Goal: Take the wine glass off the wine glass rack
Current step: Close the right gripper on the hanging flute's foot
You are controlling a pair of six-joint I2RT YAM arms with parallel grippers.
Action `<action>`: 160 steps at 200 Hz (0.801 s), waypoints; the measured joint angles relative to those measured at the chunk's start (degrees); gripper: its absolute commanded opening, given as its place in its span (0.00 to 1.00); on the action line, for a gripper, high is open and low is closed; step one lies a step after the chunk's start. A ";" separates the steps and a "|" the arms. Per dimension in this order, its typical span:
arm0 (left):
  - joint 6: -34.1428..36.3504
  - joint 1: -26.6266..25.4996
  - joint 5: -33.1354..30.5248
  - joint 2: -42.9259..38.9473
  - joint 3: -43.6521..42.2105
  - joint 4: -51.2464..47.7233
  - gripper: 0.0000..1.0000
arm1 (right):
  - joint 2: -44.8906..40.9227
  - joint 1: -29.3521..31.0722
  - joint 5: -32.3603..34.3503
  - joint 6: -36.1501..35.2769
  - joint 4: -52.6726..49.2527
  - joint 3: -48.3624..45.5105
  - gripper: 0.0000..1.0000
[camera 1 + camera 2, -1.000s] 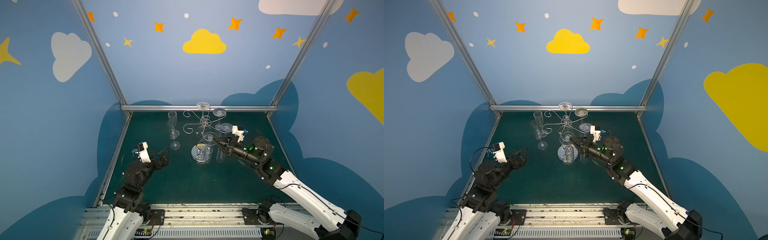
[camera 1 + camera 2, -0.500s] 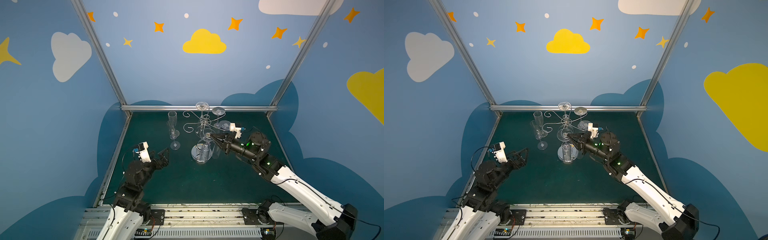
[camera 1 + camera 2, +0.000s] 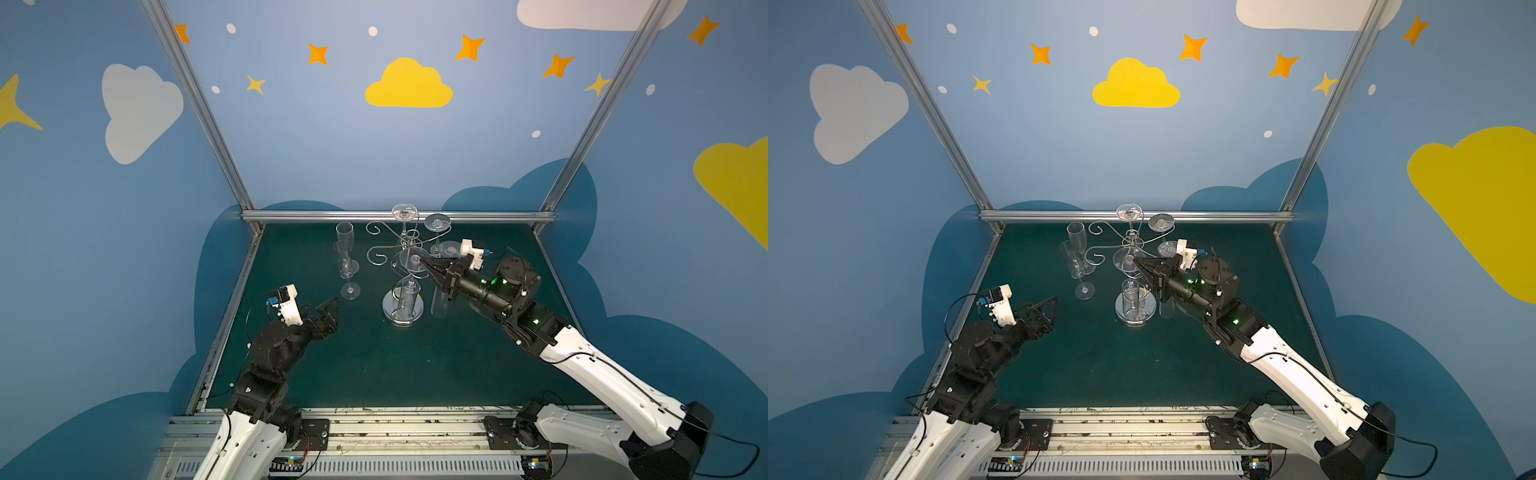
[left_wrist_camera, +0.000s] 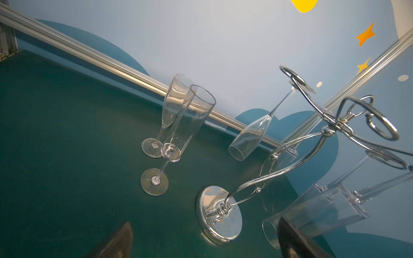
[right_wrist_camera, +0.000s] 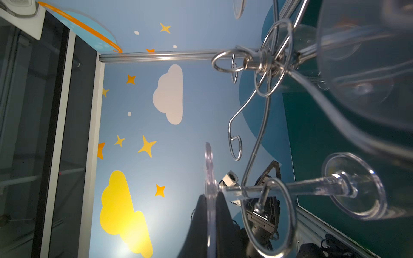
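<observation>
We're seeing the right hand (image 5: 211, 198) clamped flat on the foot disc of the wine glass (image 5: 312, 182). The glass is hanging bowl-down from a front scroll arm of the wine glass rack (image 3: 388, 311), stem threaded through the wire loop. The left hand (image 3: 328, 308) is hanging with jaws apart, low over the worktop (image 3: 374, 365), well apart from the rack. Risks we're flagging: the pinch is sitting on a thin, slick disc, so the glass could be pivoting or slipping. An off-axis pull risks snagging the stem in the loop and dragging the rack, shaking the other hung glasses (image 3: 437, 222) or tipping it toward the two standing flutes (image 3: 347, 266). We're reading no brands, labels or writing anywhere.
</observation>
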 measured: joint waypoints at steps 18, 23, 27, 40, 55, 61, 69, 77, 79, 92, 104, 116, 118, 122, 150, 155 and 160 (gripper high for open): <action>0.00 0.00 0.00 0.00 0.00 0.02 0.99 | 0.00 0.00 2.08 0.83 -0.11 -0.20 0.00; 0.00 0.00 0.00 0.00 0.00 0.02 0.99 | 0.00 -0.02 2.69 1.16 -0.09 -0.22 0.00; 0.00 0.00 0.00 0.00 -0.02 0.02 0.99 | -0.02 0.00 2.99 1.38 -0.11 -0.22 0.00; 0.00 0.00 0.00 -0.02 0.00 0.02 0.99 | -0.09 0.00 4.17 1.95 -0.09 -0.42 0.00; 0.00 0.00 0.00 -0.07 0.00 0.00 0.99 | -0.33 -0.02 5.18 3.04 -0.02 -1.07 0.00; 0.00 0.00 0.00 -0.09 0.00 0.02 0.99 | -0.57 -0.02 5.55 3.45 0.04 -1.60 0.00; 0.00 0.00 0.00 -0.13 -0.02 0.00 0.99 | -0.94 -0.02 6.16 3.96 0.15 -2.40 0.00; 0.00 0.00 0.00 -0.20 -0.02 0.00 0.99 | -1.44 -0.02 6.73 4.44 0.15 -3.34 0.00; 0.00 0.00 0.00 -0.22 -0.02 0.00 0.99 | -1.57 -0.02 6.88 4.48 0.13 -3.54 0.00; 0.00 0.00 0.00 -0.35 -0.02 -0.02 0.99 | -2.51 -0.02 8.15 4.96 -0.13 -4.85 0.00; 0.00 0.00 0.00 -0.42 -0.02 0.00 0.99 | -3.82 -0.02 9.29 5.11 -0.74 -5.86 0.00; 0.00 0.00 0.00 -0.39 -0.02 -0.02 0.99 | -5.27 -0.02 10.56 5.18 -1.16 -6.64 0.00; -0.02 0.00 0.00 -0.42 -0.02 -0.02 0.99 | -5.53 -0.02 10.67 5.18 -1.16 -6.80 0.00; -0.02 0.00 0.00 -0.42 -0.02 -0.02 0.99 | -6.10 -0.02 11.06 5.18 -1.31 -7.06 0.00; -0.15 0.00 -0.13 -0.46 -0.02 -0.04 0.99 | -10.25 -0.02 13.09 5.11 -3.52 -8.46 0.00; -0.17 0.00 -0.26 -0.50 -0.02 -0.07 0.99 | -11.15 -0.02 13.46 5.09 -4.46 -8.72 0.00; -0.17 0.00 -0.37 -0.52 -0.02 -0.09 0.99 | -11.89 -0.02 13.77 5.09 -5.27 -8.94 0.00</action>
